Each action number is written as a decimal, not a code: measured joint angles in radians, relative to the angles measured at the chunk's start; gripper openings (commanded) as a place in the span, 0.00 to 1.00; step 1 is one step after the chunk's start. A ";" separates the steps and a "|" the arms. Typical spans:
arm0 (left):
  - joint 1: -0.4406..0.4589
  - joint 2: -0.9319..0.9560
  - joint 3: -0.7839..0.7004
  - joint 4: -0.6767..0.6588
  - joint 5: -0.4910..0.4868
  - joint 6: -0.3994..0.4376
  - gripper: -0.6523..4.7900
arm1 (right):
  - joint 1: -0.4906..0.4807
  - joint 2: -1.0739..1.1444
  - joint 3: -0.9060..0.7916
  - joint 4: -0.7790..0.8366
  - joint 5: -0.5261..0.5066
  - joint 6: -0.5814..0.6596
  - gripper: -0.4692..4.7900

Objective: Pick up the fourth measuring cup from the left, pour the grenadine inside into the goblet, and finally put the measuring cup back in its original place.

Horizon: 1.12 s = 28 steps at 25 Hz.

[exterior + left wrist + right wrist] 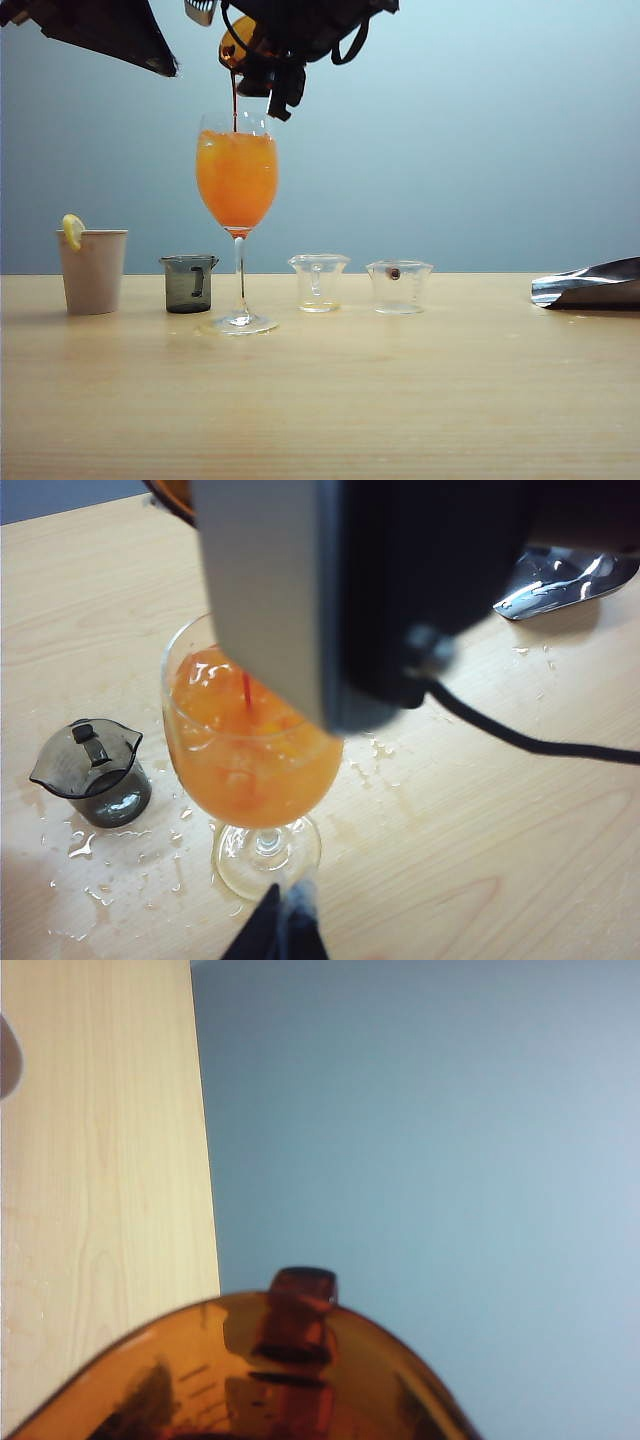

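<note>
Right gripper [262,62]: above goblet [237,180], jaws clamped on tilted amber cup [238,42].
Grenadine [235,100]: thin stream entering goblet.
Left gripper [283,932]: up to the left of goblet rim; jaw state cannot be told.

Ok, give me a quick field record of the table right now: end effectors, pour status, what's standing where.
right end effector: above the goblet, holding the tilted amber measuring cup
pour: thin red grenadine stream falling into the goblet
goblet contents: orange drink, near full
left end effector: up to the left of the goblet's rim, holding nothing; open or shut not visible
left of goblet: grey-green cup, paper cup with lemon slice
right of goblet: two clear cups, metal scoop
table: spilled droplets around the goblet's foot
</note>
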 measured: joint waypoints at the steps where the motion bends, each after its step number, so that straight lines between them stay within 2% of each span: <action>1: 0.000 0.000 0.000 0.000 0.000 0.000 0.11 | 0.002 -0.006 0.000 -0.005 0.000 -0.005 0.28; 28: 0.000 0.000 0.000 0.000 0.000 0.000 0.11 | 0.011 -0.015 0.000 -0.031 0.023 -0.181 0.28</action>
